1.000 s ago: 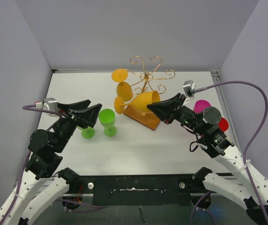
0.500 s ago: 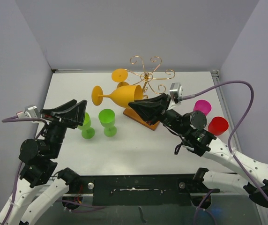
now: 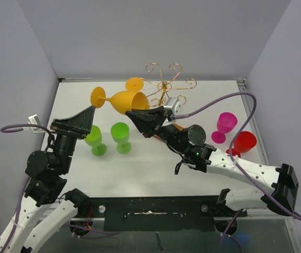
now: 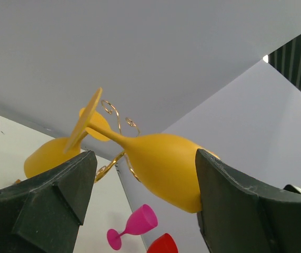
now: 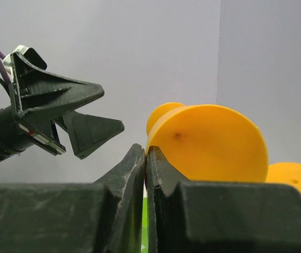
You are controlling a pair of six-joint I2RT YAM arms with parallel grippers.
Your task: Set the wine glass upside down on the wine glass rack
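My right gripper is shut on the rim of an orange wine glass and holds it on its side in the air, foot pointing left. The grip shows in the right wrist view, with the orange glass to the right of the fingers. The gold wire rack stands behind, with a second orange glass on its left arm. My left gripper is open and raised, left of the held glass. In the left wrist view the glass shows between the fingers, farther off.
Two green glasses stand upright front left of the rack. A pink glass and a red glass stand at the right. The rack's wooden base is mostly hidden by my right arm.
My right arm has carried the orange glass up and to the left, away from the rack's base. My left gripper has drawn back left and tilted upward.
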